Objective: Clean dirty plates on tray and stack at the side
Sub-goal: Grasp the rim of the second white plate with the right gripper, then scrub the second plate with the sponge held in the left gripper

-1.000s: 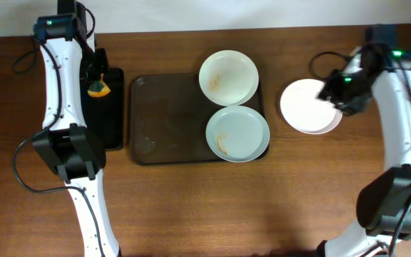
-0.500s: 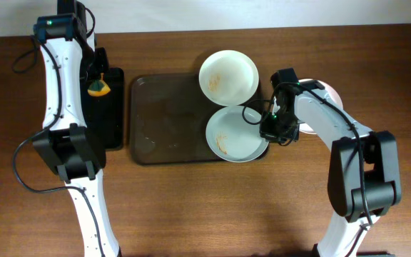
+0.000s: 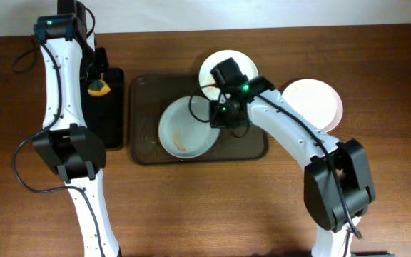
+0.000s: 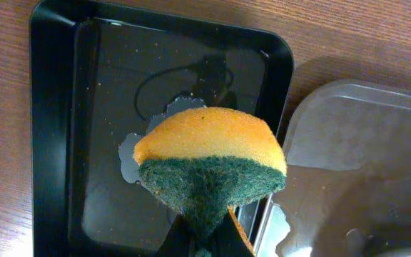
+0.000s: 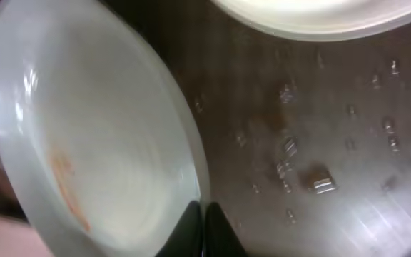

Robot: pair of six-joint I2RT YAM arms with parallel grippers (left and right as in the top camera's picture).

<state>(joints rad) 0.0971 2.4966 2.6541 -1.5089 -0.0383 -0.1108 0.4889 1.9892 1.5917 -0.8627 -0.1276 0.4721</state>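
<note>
A pale blue-grey dirty plate (image 3: 180, 132) with an orange-brown smear lies in the middle of the dark brown tray (image 3: 145, 107). My right gripper (image 3: 218, 114) is shut on its right rim. The right wrist view shows the fingers (image 5: 204, 228) pinching that plate (image 5: 98, 143). A white dirty plate (image 3: 211, 68) sits at the tray's back right, partly hidden by my right arm; it also shows in the right wrist view (image 5: 320, 14). Another white plate (image 3: 312, 106) lies on the table to the right of the tray. My left gripper (image 4: 205, 243) is shut on an orange-and-green sponge (image 4: 209, 164) (image 3: 98, 87).
A smaller glossy black tray (image 3: 109, 118) stands left of the brown tray, under the sponge, with a puddle of water in it (image 4: 130, 153). Water drops lie on the brown tray's floor (image 5: 320, 143). The brown tray's corner shows in the left wrist view (image 4: 355, 157).
My right arm swung left from the white plate on the table, shut on the pale blue-grey plate's rim and dragged it left to the tray's middle. The left arm has not moved.
</note>
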